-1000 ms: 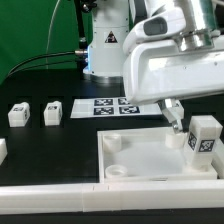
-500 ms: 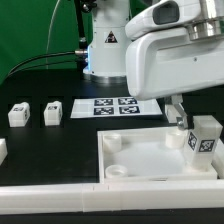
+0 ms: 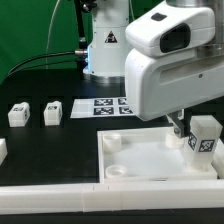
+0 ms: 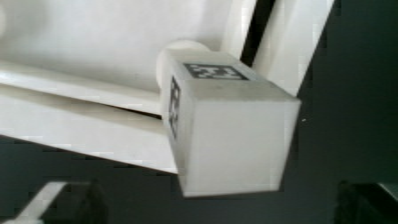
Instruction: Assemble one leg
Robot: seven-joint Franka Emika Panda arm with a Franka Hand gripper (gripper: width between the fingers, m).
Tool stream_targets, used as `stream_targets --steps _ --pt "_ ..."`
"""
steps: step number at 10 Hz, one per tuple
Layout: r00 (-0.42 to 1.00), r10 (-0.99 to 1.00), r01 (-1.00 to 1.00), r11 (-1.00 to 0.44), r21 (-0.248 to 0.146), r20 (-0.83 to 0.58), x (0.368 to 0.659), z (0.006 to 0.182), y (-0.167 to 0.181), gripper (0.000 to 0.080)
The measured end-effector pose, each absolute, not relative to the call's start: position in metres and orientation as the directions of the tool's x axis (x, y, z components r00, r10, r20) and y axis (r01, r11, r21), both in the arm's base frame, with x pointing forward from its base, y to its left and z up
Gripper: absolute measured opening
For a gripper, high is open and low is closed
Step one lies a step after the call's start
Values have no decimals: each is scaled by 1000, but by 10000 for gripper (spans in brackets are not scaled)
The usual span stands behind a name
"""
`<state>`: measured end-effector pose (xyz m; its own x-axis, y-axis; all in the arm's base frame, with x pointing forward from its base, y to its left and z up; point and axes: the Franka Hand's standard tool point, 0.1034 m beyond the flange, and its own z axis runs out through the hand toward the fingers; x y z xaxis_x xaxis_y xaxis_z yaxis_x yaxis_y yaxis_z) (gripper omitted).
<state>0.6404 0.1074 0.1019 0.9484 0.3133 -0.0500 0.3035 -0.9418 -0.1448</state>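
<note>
Only your wrist view shows the jaws wide, clear of the leg (image 4: 228,125). Your exterior view counts three legs (image 3: 203,135) (image 3: 17,114) (image 3: 52,112), one panel (image 3: 150,162), one marker board (image 3: 113,107).

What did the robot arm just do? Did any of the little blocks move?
The arm turned its gripper near the standing leg. It grabbed nothing and let nothing go. The leg, the panel, the two spare legs and the marker board stayed where they were.
</note>
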Motion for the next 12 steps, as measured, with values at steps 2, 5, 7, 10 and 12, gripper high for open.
stream_targets --steps 2,5,7,10,12 --pt "948 313 303 -942 -145 -51 640 101 107 649" --pt "957 289 285 -950 -127 -16 644 96 96 649" --pt "960 281 278 -953 -119 -6 639 91 89 649" --pt "960 278 276 -954 -118 -6 635 85 87 649" --pt "960 279 276 -954 -119 -8 635 84 87 386"
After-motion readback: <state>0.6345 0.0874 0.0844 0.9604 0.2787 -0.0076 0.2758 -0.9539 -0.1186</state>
